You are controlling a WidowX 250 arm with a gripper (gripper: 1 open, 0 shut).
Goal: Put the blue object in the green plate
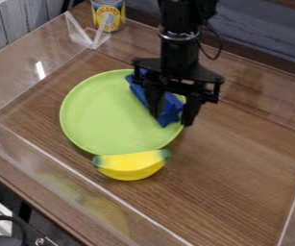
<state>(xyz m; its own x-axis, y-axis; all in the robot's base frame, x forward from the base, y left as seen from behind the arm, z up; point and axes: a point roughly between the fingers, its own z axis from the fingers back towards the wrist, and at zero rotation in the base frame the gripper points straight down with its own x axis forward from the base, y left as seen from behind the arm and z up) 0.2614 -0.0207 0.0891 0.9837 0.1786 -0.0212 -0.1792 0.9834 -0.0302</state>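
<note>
Pointing straight down, the gripper (172, 104) stands partly open astride the blue object (158, 103), which we judge tilted on the green plate (92, 120) rim at three o'clock.

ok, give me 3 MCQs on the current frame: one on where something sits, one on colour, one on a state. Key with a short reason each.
1. Where is the yellow rounded object?
A. at the near rim of the green plate
B. on the far side of the plate, by the cup
C. under the gripper

2. What colour is the block between the fingers of the gripper?
A. red
B. blue
C. white

3. How does the block lie?
A. flat in the plate's middle
B. tilted at the plate's right rim
C. on the wooden tabletop, clear of the plate

Key: 1 A, it touches the front rim; 2 B, royal blue; 3 B, it slants over the right edge.
</note>
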